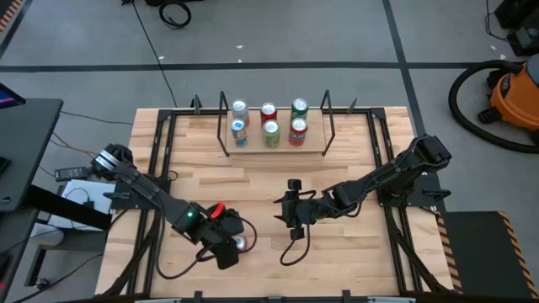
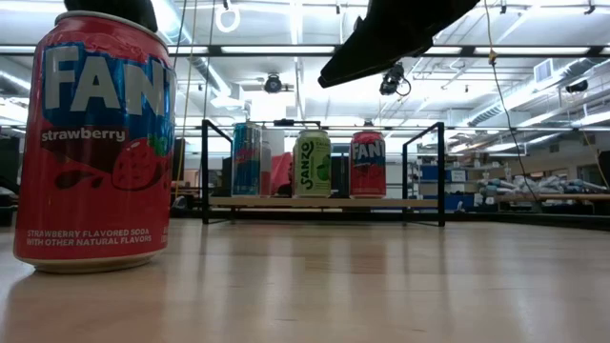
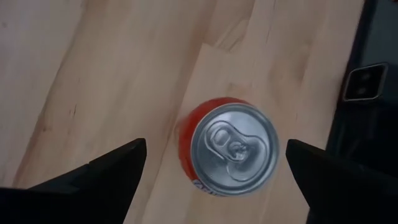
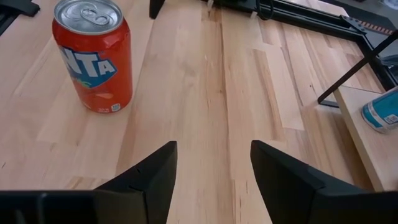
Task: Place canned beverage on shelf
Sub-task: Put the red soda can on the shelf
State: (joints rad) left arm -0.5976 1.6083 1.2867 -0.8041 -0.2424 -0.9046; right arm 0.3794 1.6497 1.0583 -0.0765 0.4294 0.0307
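Tabletop can (image 3: 231, 151) between open left tool (image 3: 211, 171) fingers

Workshop: open ceiling ducts (image 2: 534, 95), orange shop vacuum (image 1: 515, 94).

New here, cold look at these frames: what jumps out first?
The red strawberry Fanta can standing upright on the table's near-left part fills the low view, with the left gripper open directly above its top. Behind it, the shelf at the table's far edge already carries six upright cans. The right gripper waits mid-table, partly open and empty.
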